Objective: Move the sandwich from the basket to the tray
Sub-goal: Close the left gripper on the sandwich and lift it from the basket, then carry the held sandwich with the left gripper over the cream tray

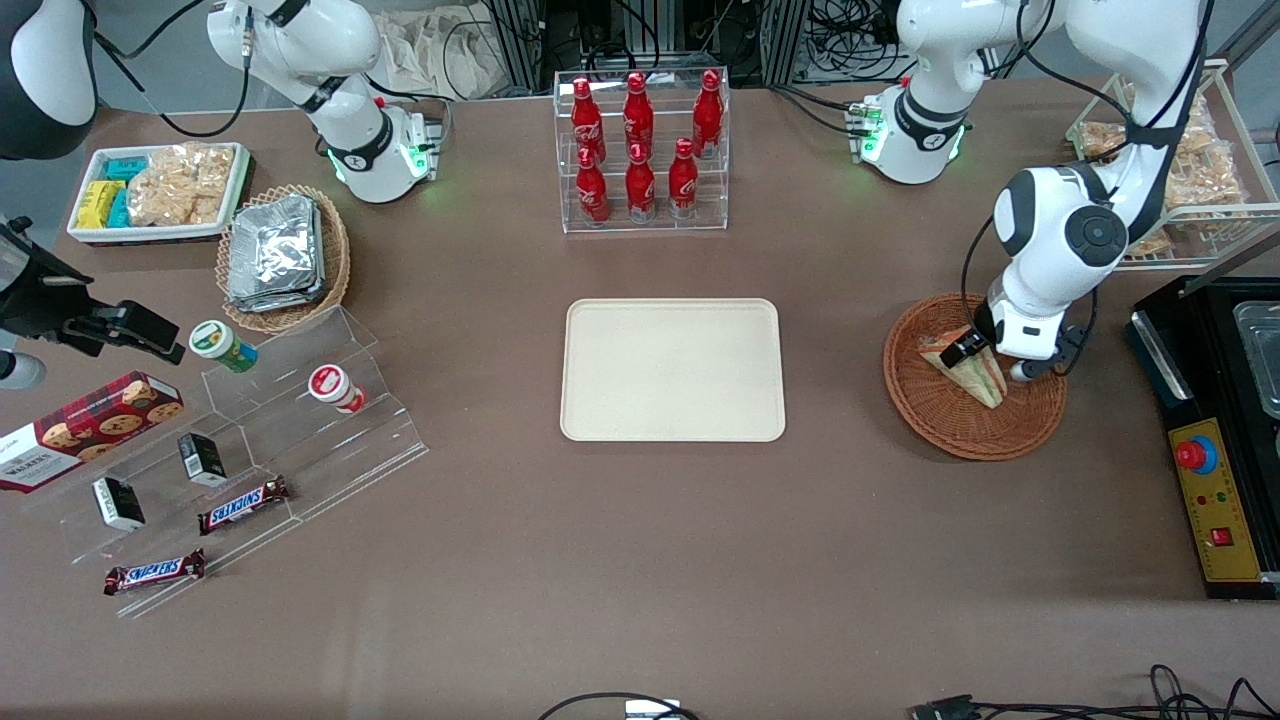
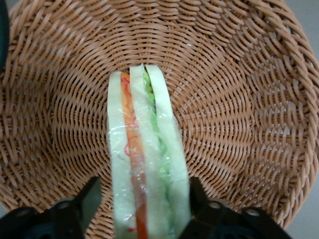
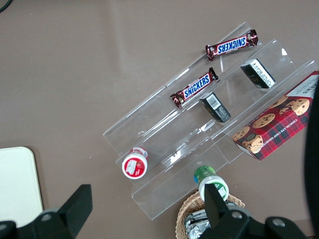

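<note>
The gripper [image 2: 142,199] sits low in the basket [image 1: 935,415], its spread fingers [image 2: 87,196] straddling the sandwich [image 2: 144,164] without visibly pinching it (still the grasping step, I'd say), so closing, lifting and carrying to the tray [image 1: 672,370] comes next.

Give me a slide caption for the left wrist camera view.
The hand straddles the upright sandwich in the wicker basket, its fingers open on either side.

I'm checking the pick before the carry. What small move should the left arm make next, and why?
Probably close the gripper on the sandwich. Its fingers stand open on either side of the wedge, which still lies in the basket; the tray holds nothing yet.
</note>
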`<state>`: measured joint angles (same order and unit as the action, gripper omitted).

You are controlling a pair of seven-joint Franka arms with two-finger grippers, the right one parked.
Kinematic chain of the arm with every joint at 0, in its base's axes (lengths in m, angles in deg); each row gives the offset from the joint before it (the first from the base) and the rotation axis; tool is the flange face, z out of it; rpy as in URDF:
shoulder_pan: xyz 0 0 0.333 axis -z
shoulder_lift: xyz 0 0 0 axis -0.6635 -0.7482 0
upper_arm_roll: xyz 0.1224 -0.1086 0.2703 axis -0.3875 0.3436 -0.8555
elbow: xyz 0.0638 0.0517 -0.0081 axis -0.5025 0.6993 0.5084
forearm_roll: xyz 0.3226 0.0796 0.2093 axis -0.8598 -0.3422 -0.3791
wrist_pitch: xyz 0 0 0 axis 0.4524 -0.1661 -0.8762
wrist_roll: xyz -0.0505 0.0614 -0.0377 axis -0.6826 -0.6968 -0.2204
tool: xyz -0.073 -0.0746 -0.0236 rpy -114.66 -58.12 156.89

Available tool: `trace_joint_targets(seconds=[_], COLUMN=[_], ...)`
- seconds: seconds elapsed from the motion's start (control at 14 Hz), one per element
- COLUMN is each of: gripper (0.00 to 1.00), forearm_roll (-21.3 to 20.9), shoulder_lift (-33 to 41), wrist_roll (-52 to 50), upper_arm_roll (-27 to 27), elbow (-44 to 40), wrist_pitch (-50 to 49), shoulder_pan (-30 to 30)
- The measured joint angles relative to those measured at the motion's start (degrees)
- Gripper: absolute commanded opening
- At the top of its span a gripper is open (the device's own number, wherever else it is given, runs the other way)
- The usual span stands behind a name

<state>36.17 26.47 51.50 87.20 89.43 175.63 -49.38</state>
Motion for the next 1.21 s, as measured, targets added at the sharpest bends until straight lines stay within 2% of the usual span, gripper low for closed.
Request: trace_joint_targets(seconds=[0.07,0.14,0.5,0.86,1.21], gripper=[0.29,0.28,0.26,0.26,0.26], forearm_roll=[0.0,0.0,-0.04,-0.07,-0.01], shoulder_lift=[-0.1,-0.12,1.1,7.12,7.71], wrist_roll=[-0.44,-0.74,-0.02,10.86,19.63], upper_arm_roll=[0.0,0.0,0.0,0.11,1.03], elbow=[0.0,0.0,-1.05,-9.57,-21.26], wrist_pitch=[0.07,0.15,-1.17,-16.71,-29.1], shoulder_pan=[0.0,0.0,0.01,0.06,1.65])
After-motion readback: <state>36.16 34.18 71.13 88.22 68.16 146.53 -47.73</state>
